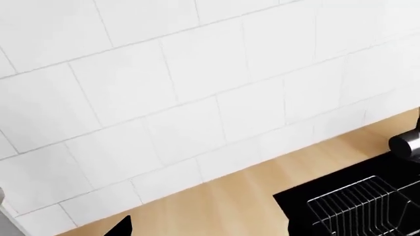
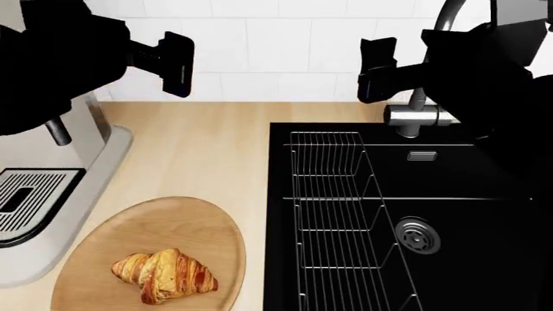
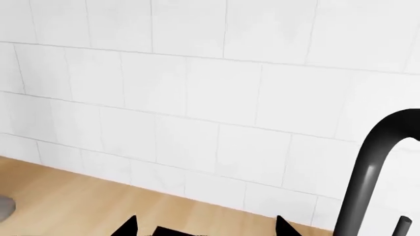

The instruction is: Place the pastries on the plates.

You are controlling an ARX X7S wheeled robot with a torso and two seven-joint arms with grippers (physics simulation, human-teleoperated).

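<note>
A plump croissant (image 2: 164, 275) is seen resting on the oval wooden plate (image 2: 199, 227), just left of the black sink (image 2: 467, 220).

Only the head view shows the plate, its glossy, flaky, reddish-brown pastry and the drain beside the wire rack (image 2: 333, 214) inside the sink's left half. A grey coffee machine (image 2: 52, 175) is set left of the plate. Beyond the sink, the left gripper (image 2: 177, 65) and right gripper (image 2: 373, 70) are held raised before the white tiled wall (image 2: 276, 45), jaws parted and empty. The curved dark faucet (image 3: 374, 172) is shown close only by the right wrist view.
</note>
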